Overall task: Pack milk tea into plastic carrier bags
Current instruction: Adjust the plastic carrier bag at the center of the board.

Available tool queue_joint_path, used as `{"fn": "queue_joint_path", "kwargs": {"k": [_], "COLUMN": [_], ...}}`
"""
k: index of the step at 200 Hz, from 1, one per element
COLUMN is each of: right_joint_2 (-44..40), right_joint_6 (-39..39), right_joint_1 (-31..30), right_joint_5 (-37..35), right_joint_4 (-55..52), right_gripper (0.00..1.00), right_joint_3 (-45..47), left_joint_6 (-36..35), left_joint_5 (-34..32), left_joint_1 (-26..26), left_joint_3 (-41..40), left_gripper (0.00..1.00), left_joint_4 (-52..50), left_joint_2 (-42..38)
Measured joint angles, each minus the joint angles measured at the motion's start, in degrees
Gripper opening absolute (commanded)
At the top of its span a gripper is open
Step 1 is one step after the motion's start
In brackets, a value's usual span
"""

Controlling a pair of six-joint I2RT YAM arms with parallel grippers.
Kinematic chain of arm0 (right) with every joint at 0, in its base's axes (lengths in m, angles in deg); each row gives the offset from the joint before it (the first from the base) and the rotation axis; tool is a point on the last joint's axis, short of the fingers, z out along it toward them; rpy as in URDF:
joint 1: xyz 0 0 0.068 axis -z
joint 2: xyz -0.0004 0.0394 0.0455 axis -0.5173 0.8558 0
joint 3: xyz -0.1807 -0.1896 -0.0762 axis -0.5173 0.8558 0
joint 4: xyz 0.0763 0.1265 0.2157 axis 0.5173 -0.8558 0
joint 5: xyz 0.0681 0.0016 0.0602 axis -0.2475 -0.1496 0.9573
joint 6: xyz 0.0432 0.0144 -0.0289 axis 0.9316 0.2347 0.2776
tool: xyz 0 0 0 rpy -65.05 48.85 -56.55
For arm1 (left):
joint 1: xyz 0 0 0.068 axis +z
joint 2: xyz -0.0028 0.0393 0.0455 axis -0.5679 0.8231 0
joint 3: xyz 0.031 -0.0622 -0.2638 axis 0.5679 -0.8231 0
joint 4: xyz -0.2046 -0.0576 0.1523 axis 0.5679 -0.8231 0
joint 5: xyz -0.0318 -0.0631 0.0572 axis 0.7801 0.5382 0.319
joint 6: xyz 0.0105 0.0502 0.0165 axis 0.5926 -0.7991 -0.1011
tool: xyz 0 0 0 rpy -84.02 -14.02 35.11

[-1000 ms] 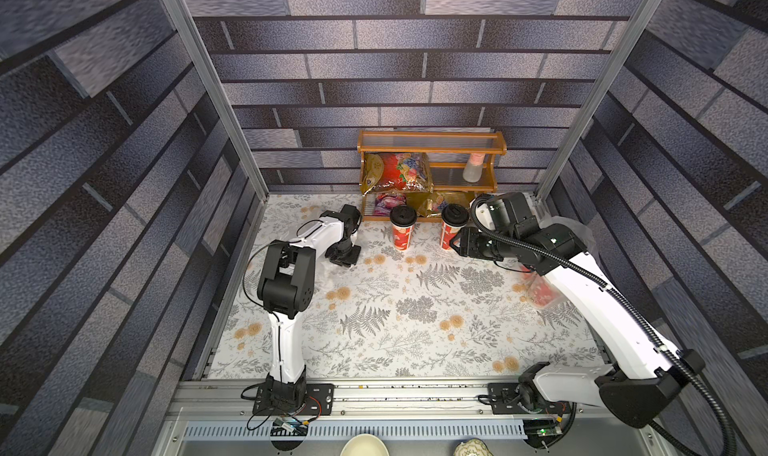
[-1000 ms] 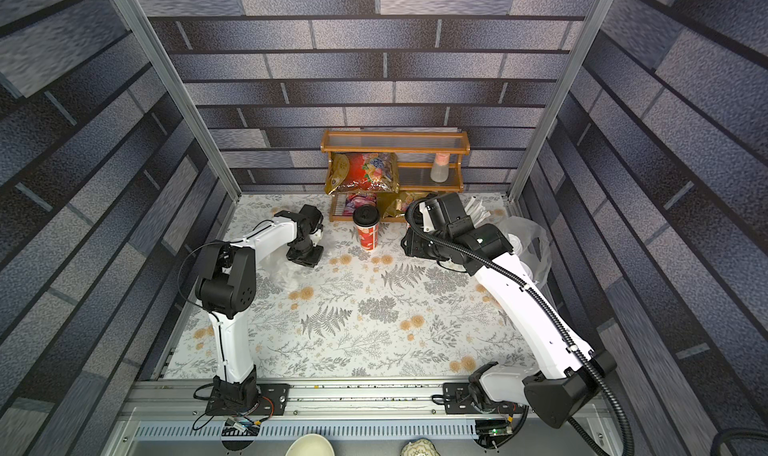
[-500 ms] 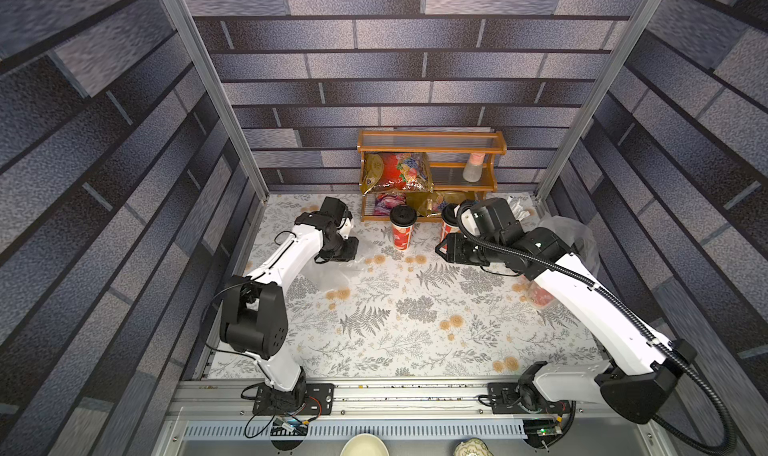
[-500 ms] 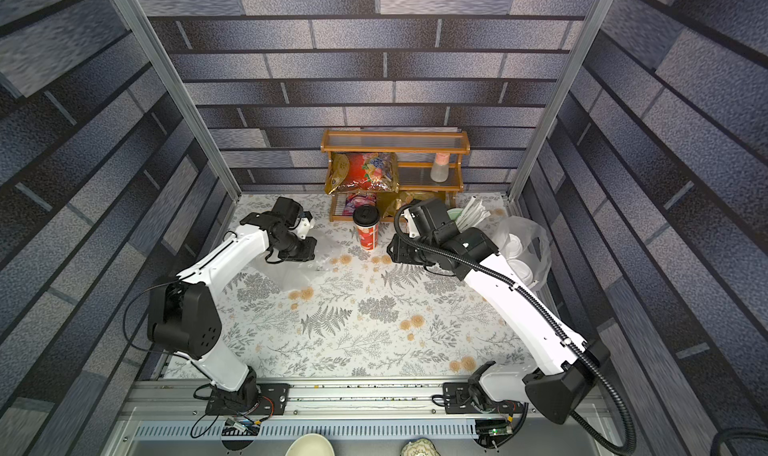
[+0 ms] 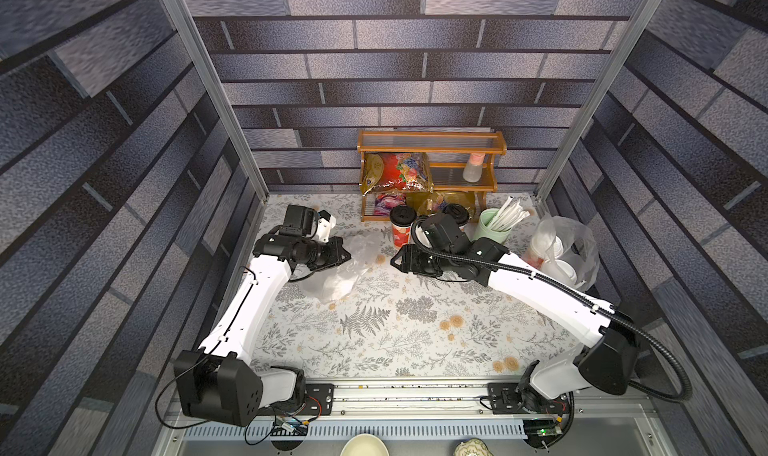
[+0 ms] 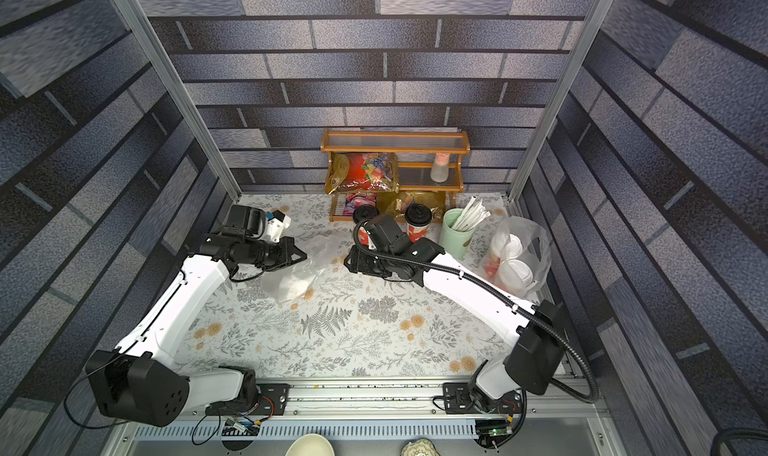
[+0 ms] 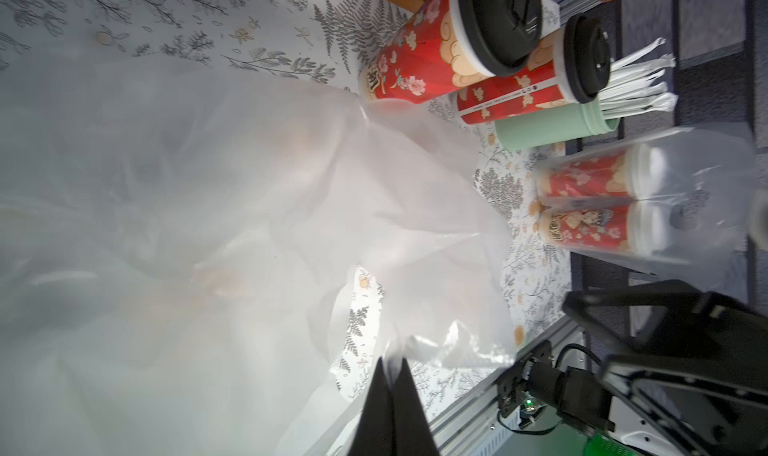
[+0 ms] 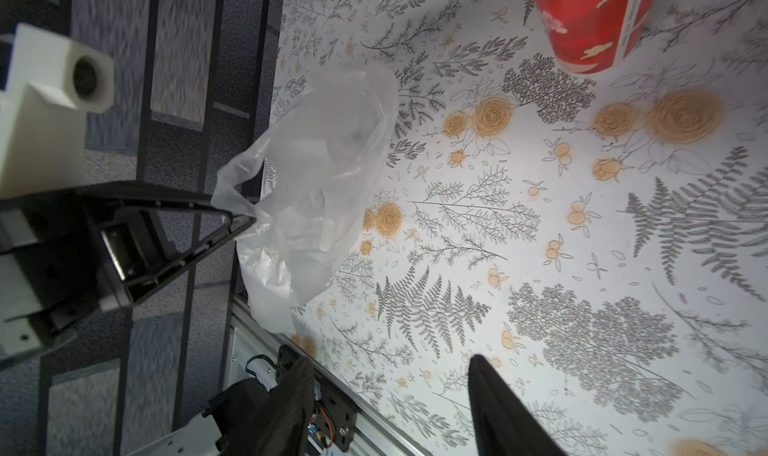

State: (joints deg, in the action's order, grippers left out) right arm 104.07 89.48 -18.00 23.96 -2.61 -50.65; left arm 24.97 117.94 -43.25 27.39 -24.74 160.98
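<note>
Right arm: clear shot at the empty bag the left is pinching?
Probably yes. The right gripper is open and faces the empty bag pinched by the left gripper; only bare tablecloth lies between.

Robot lab test cell, dressed up as a mock drinks stall. The walls (image 5: 415, 63) are flat printed brick panels set between bare aluminium posts (image 5: 218, 97). 2 white arms, left arm (image 5: 253, 304) and right arm (image 5: 548, 296), are mounted on a metal rail (image 5: 415, 391) at the front edge, with a green circuit board (image 5: 542, 432) exposed just below it. Stall props: floral tablecloth (image 5: 395, 342), small wooden shelf (image 5: 432, 136) with snack packets (image 5: 397, 171), red lidded cups (image 5: 401, 234), green cup of straws (image 5: 492, 227).
</note>
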Motion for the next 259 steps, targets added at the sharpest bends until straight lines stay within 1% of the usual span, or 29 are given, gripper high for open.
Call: {"fn": "queue_joint_path", "kwargs": {"k": [26,54,91,120,148,177,217,259], "right_joint_2": [4.6,10.1,14.7,18.4,21.4,21.1,15.4,8.8], "right_joint_6": [4.8,9.2,10.8,11.0,10.8,9.9,9.2,9.9], "right_joint_1": [-0.8,-0.9,-1.1,-1.2,-1.4,-1.4,-1.4,-1.4], "right_joint_5": [0.7,2.1,2.8,3.7,3.9,3.3,2.1,1.3], "right_joint_4": [4.5,7.1,7.8,7.6,5.8,2.8,0.5,0.1], "right_gripper": [0.69,0.7,0.7,0.68,0.61,0.53,0.35,0.25], "right_joint_3": [-0.1,-1.9,-5.5,-9.2,-10.7,-9.9,-3.7,2.2], "left_joint_6": [3.0,4.7,6.4,7.1,7.2,7.1,7.1,7.1], "left_joint_5": [3.4,5.2,7.0,7.8,7.9,7.7,6.6,5.9], "left_joint_1": [0.0,0.0,-0.5,-1.2,-1.8,-1.8,-1.8,-1.4], "left_joint_3": [-2.8,-3.9,-5.9,-6.3,-6.3,-6.3,-6.2,-6.2], "left_gripper": [0.0,0.0,0.0,0.0,0.0,0.0,0.0,0.0], "left_joint_4": [2.6,4.5,7.2,8.3,8.7,8.8,7.9,6.8], "left_joint_2": [-1.4,-1.5,-1.9,-2.1,-2.4,-3.7,-4.4,-4.5]}}
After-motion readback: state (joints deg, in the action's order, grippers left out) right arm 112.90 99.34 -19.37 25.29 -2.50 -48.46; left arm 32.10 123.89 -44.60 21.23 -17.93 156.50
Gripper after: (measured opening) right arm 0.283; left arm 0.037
